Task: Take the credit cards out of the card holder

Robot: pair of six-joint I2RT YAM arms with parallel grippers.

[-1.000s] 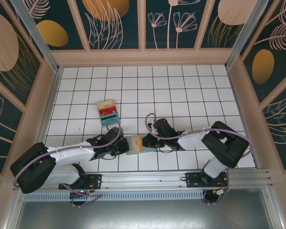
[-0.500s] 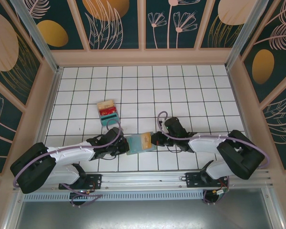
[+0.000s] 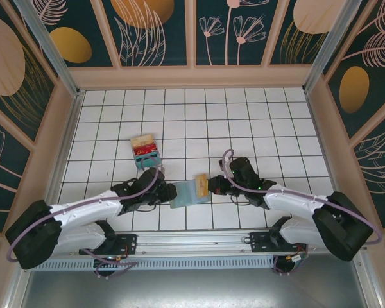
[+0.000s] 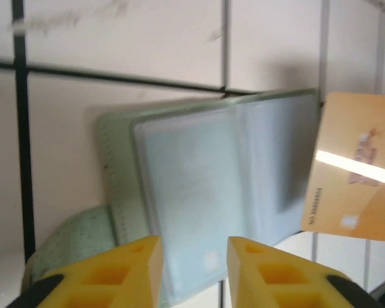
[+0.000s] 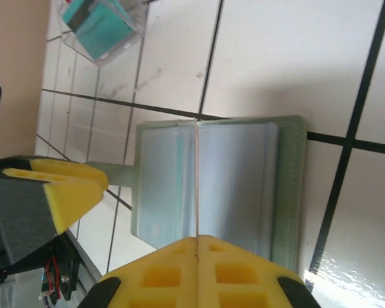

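The card holder [image 3: 183, 194] lay opened flat on the white tiled table [image 3: 244, 115], near the middle of its near edge. It had been released at its left end by the left tool [image 3: 166, 191], whose yellow fingers [image 4: 131, 269] were opening above the near-left border of the soft leaf. One credit card [image 3: 201, 183] was pinched on edge in the fully closed right tool [image 3: 212, 186] and held tilted at the right border of the card holder. Its whole orange face was exposed in the left wrist view, so it was judged to be out of its pocket, though a touch at one corner could not be ruled out. Whether more cards were left in the cloudy sleeves could not be told. A slip was judged the chief risk, since the stiff card was gripped by a narrow margin and could pivot or drop if swung quickly. If a corner were caught on the right leaf, the soft card holder could be dragged or lifted, as the left tool no longer held it. The two tools faced each other closely across the card holder, so little room was left between them. Open table was available to the right and far. A clear box [image 3: 145, 151] of cards stood well apart at the far left, and the table's near edge lay close by.
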